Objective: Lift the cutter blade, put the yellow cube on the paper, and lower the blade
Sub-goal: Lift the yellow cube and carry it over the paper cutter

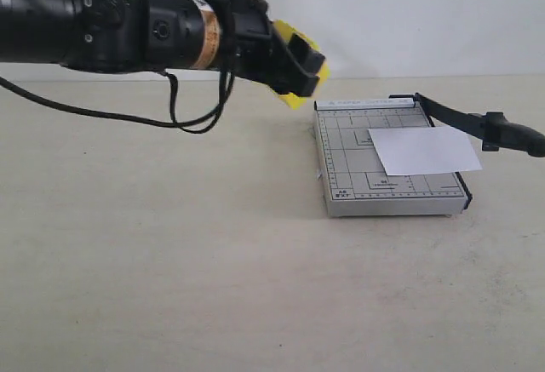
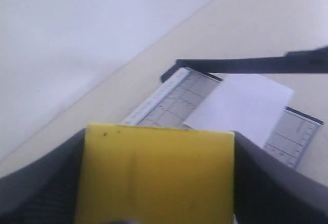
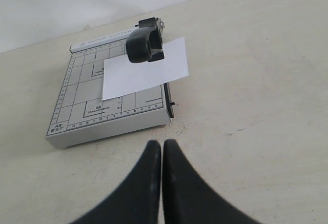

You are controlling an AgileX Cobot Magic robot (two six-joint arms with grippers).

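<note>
Left gripper [image 1: 302, 70], upper centre of frame, clamped on yellow cube [image 2: 154, 178], judged rigid, light, matte; grip opposite flat faces. Cutter blade [image 1: 477, 123] raised, right; paper [image 1: 424, 151] beside it. Right gripper [image 3: 162, 178] closed, empty.

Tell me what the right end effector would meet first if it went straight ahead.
Probably the near corner of the grey cutter board, under the raised cutter blade; depth is unclear here.

The paper [image 1: 423, 151] lies open from above; the cutter blade [image 1: 464, 119] angles up beside it.
</note>
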